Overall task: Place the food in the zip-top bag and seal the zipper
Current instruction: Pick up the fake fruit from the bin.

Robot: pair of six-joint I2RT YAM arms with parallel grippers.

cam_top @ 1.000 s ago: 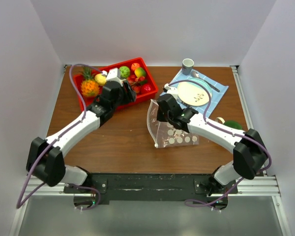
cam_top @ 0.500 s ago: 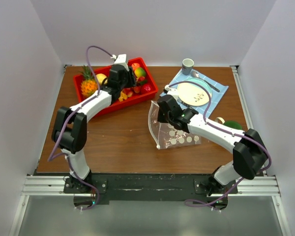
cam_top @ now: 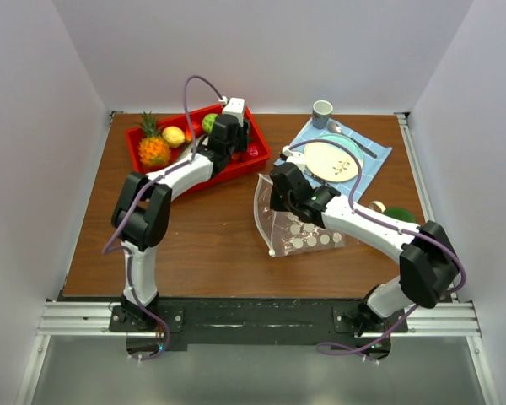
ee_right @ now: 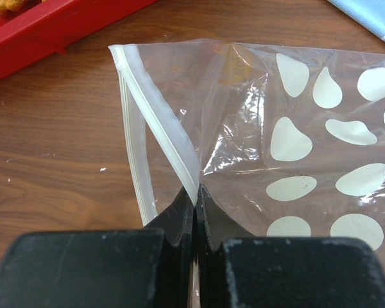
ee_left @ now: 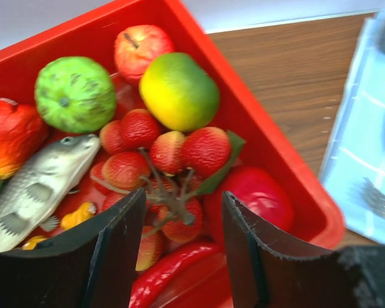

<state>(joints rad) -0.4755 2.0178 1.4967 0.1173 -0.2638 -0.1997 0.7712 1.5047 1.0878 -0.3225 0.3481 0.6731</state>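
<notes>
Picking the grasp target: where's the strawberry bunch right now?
In the left wrist view, the strawberry bunch lies in the red tray, between the toy fish and a red round fruit, right in front of the open left gripper.

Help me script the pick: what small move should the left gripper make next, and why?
Probably lower the left gripper straight down: its open fingers straddle the strawberry bunch in the red bin, while the right gripper holds the zip-top bag by its zipper.
</notes>
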